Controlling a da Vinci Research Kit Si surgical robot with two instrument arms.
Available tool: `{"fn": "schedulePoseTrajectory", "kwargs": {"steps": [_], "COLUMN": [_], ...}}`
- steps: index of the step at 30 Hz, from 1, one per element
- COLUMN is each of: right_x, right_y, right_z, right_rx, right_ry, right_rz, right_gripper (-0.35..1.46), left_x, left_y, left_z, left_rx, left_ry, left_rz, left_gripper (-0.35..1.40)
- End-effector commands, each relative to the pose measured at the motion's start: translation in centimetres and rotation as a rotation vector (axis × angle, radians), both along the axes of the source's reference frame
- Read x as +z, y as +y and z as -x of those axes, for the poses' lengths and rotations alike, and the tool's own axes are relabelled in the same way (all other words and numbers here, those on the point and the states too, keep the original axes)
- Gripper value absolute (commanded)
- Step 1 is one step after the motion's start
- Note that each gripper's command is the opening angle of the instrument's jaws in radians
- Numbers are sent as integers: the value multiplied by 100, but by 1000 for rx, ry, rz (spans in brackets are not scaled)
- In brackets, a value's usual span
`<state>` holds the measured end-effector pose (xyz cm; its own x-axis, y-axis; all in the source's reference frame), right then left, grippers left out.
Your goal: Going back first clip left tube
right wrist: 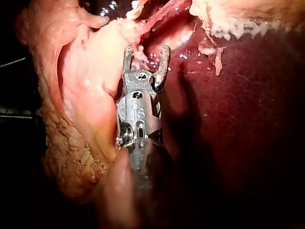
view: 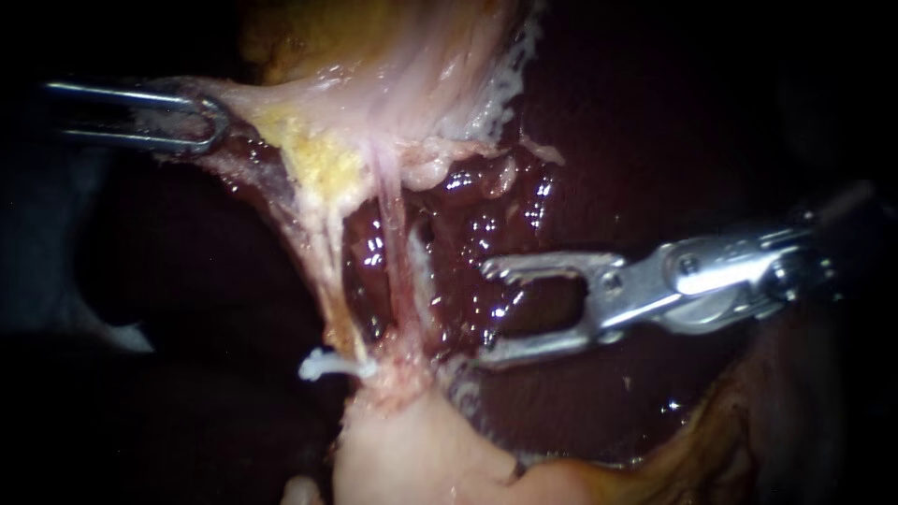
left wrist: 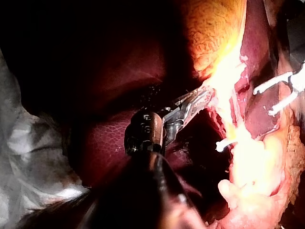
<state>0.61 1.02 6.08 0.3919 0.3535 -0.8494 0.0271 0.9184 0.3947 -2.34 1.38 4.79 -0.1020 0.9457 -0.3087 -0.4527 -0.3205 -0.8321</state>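
The right instrument [view: 486, 311] is shiny silver metal with small hinge screws.

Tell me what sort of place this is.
Probably a surgical bench set-up, seen close up: the left instrument and right instrument work on pale tissue over dark red liver, and a crumpled white sheet lies beside the organ.

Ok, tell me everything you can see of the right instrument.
The right instrument is shiny metal: a shaft coming from the right, a pinned hinge, then two slim jaws. The jaws stand wide open with nothing between them. They point at the tubes but stop short, over the wet, dark liver. Whether the tips touch tissue cannot be told.
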Motion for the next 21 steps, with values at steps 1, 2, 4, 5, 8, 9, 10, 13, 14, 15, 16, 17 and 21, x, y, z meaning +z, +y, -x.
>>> {"fn": "schedulePoseTrajectory", "kwargs": {"steps": [1, 2, 4, 5, 8, 9, 10, 13, 14, 15, 16, 17, 21], "right_x": [-3, -5, -8, -9, -9, -8, -8, -8, -8, -8, -8, -8, -8], "right_y": [4, 7, 11, 11, 11, 11, 10, 10, 10, 10, 10, 10, 10], "right_z": [5, 8, 13, 15, 16, 16, 16, 16, 16, 16, 16, 16, 16], "right_rx": [1, 2, 3, 3, 0, 0, -2, -3, -3, -3, -3, -3, -3], "right_ry": [-2, -3, -4, -4, -2, -2, 0, 0, 0, 0, 0, 0, 0], "right_rz": [0, 3, 5, 5, 3, 4, 3, 3, 3, 3, 3, 3, 3], "right_gripper": [50, 50, 50, 50, 50, 50, 50, 50, 50, 50, 50, 50, 50], "left_x": [0, 0, 0, 0, 0, 1, 2, 8, 11, 14, 17, 21, 33], "left_y": [0, 0, 0, 0, 0, 0, -1, -4, -4, -5, -5, -4, -2], "left_z": [0, 0, 0, 0, 0, 1, 2, 10, 13, 17, 21, 26, 38], "left_rx": [0, 0, 0, 0, 0, 0, -1, -5, -7, -9, -13, -11, -11], "left_ry": [-1, -1, -1, -1, -1, 0, 0, 4, 6, 7, 11, 8, 5], "left_rz": [0, 0, 0, 0, 0, 1, 1, 6, 8, 9, 12, 12, 15], "left_gripper": [-35, -35, -35, -35, -35, -35, -35, -35, -35, -35, -35, -35, -35]}}
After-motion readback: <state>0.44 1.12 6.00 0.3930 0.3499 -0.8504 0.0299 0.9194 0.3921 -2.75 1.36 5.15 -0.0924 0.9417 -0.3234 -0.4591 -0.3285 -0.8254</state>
